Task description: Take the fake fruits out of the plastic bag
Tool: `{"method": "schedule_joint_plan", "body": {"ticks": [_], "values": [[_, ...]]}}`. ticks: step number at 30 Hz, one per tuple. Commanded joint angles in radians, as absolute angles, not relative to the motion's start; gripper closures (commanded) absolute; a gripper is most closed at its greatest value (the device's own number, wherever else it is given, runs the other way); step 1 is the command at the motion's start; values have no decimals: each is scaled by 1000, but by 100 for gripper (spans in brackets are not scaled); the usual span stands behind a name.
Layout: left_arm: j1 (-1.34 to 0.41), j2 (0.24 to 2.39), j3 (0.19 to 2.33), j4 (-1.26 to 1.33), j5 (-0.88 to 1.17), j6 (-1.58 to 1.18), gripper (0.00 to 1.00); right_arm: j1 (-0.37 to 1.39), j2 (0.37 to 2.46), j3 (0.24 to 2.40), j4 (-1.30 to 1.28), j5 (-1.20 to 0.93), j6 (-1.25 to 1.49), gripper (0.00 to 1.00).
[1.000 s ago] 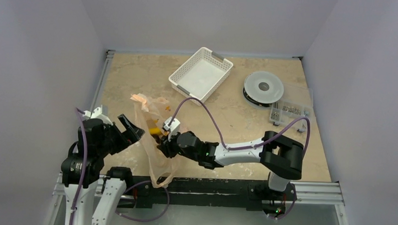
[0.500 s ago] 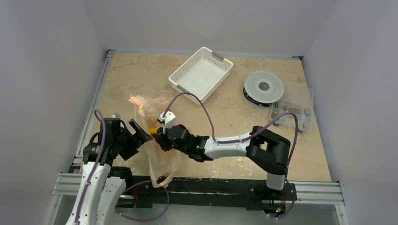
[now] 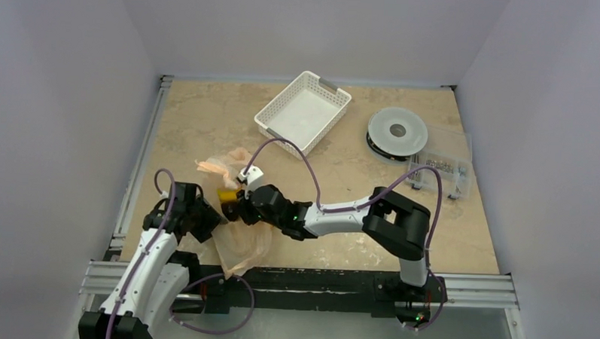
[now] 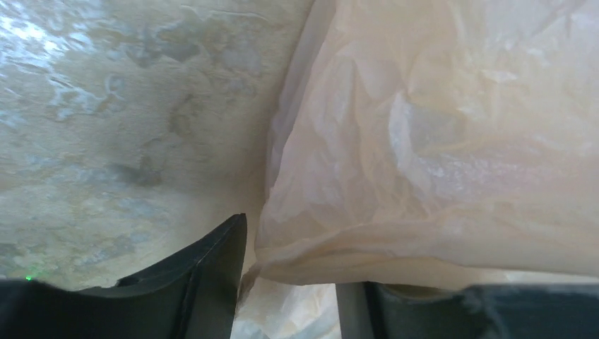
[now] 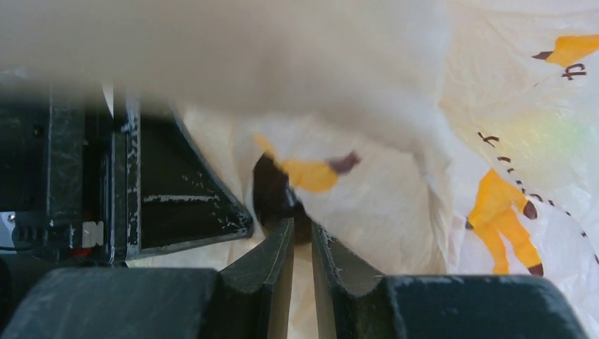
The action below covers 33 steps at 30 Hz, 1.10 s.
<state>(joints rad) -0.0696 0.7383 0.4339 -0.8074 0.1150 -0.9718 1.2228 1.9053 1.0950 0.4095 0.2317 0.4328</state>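
Note:
The plastic bag (image 3: 238, 239), pale orange and crinkled, lies slumped on the table between my two grippers. My right gripper (image 3: 239, 210) reaches into its top. In the right wrist view this gripper (image 5: 302, 233) has its fingers almost together, and a dark brown-maroon fake fruit (image 5: 272, 194) is pinched at their tips, half veiled by printed bag film (image 5: 395, 205). A yellow piece (image 3: 227, 195) shows just beyond it. My left gripper (image 3: 207, 220) is at the bag's left side. Its fingers (image 4: 212, 272) stand a little apart with a fold of the bag (image 4: 424, 176) between them.
A white perforated basket (image 3: 278, 107) stands at the back centre. To its right are a round grey spool (image 3: 397, 132) and a clear box of small parts (image 3: 436, 170). The left gripper's black finger (image 5: 176, 191) is close beside my right fingers.
The left arm came down and in to the bag, and its jaws narrowed around a fold. The bag sank from hanging to slumped. The right gripper pushed left, deeper into the bag.

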Motion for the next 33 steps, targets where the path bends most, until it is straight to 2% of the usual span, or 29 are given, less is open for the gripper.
{"method": "schedule_joint_plan", "body": {"ticks": [1,3,7,10,13,16,19,22,24,27,30,33], "values": [[-75,673,384,-775,41,-1022,66,1220,1923,1154,451,170,392,81],[-75,677,383,-791,24,-1029,83,1220,1934,1164,456,158,377,75],[-75,712,383,-770,36,-1016,89,1219,1954,1200,440,165,360,63],[-75,717,385,-768,48,-1011,99,1219,1977,1242,395,222,355,53],[-75,697,385,-776,49,-1014,100,1219,2005,1272,369,229,323,37],[-76,677,387,-788,44,-1023,100,1220,2045,1313,329,253,293,27],[-75,658,402,-808,34,-1027,100,1220,2062,1321,314,285,266,21],[-75,648,425,-830,37,-1025,100,1220,2065,1305,326,277,255,19],[-75,639,446,-850,40,-1026,92,1220,2069,1302,327,275,255,19],[-75,600,496,-903,39,-1024,69,1220,2071,1297,330,277,260,26],[-75,542,569,-987,15,-1011,49,1220,2052,1283,350,254,265,43],[-74,493,656,-1069,-18,-992,40,1220,2026,1279,361,232,281,61]]}}
